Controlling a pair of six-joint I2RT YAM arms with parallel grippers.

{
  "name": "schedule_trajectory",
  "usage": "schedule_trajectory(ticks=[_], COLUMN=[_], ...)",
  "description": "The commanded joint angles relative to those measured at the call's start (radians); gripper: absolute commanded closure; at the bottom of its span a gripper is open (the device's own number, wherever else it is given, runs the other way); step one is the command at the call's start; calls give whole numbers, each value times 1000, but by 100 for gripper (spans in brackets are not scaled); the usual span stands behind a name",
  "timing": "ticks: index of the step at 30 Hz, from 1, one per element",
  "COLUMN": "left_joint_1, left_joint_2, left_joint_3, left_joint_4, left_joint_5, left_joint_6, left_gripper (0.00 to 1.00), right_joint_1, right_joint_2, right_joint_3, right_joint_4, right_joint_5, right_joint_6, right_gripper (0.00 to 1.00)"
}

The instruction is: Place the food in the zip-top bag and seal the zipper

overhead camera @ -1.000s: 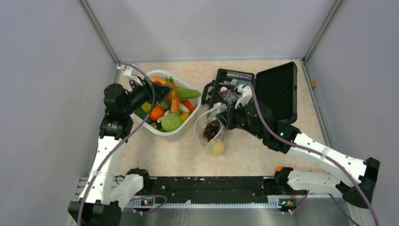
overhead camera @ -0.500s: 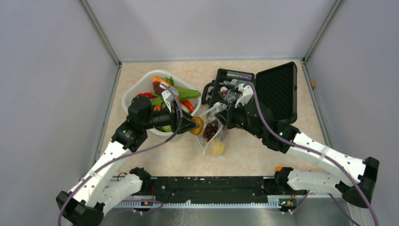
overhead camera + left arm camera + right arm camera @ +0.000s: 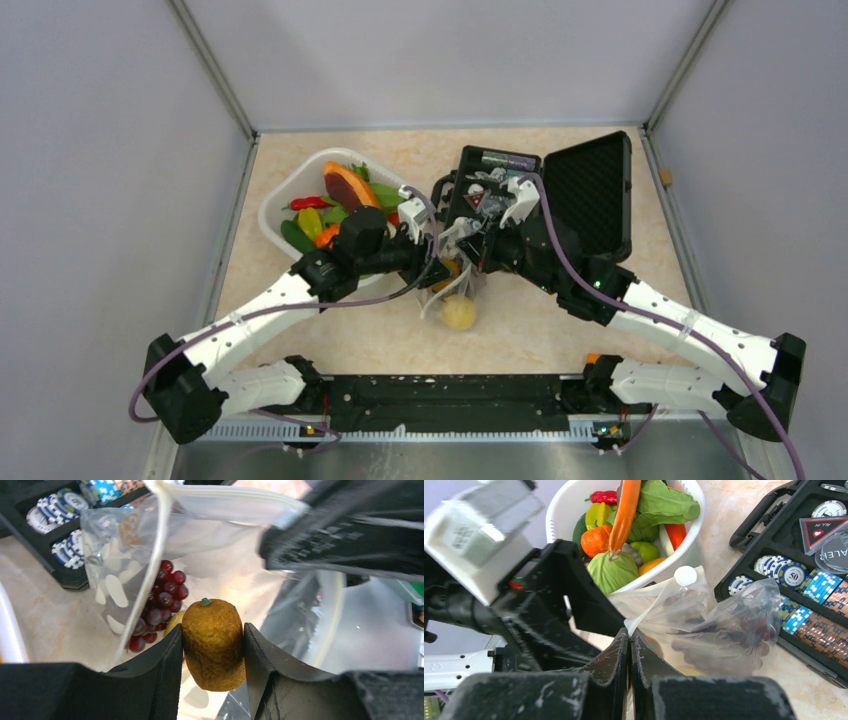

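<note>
Tangerine [image 3: 214, 645] now at bag [image 3: 116, 545], beige tabletop [image 3: 545, 335]

"Are the two built alike?"

"Yes. The left arm [image 3: 258, 306] and the right arm [image 3: 690, 330] both have white links between chunky black joints, and a purple cable [image 3: 547, 232] loops along each."

"And the ends?"

"A white housing [image 3: 520, 200] at the wrist, then black fingers [image 3: 155, 680] with a rough, grainy face."

"Any lights?"

"A small green light [image 3: 598, 284] on the right arm's black joint, and tiny ones on the black rail [image 3: 450, 395] under both."
</note>
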Motion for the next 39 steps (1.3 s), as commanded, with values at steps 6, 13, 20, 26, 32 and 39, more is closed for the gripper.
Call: schedule_trajectory(ticks=[6, 13, 20, 26, 32, 39], left_joint_1=[-21, -21, -21, -21, -19, 54], left_joint_2=[24, -24, -120, -203, -269, -252], left_joint_3=[43, 61, 110, 149, 133, 95], left_joint_4=[29, 4, -35, -116, -196, -339], left_joint_5=[-137, -118, -123, -247, -587, -997], left_joint_6=[12, 33, 45, 98, 74, 5], left_gripper=[35, 16, 12, 6, 2, 1], right_joint_1=[-9, -9, -9, -9, -9, -8], right_joint_2=[-3, -2, -1, 6, 9, 17], right_joint_3=[8, 10, 1, 2, 5, 6], right_joint_4=[74, 67, 64, 64, 75, 74], right_joint_5=[6, 17, 38, 33, 25, 11], right_joint_6=[10, 10, 13, 15, 18, 18], right_gripper=[97, 97, 97, 97, 97, 97])
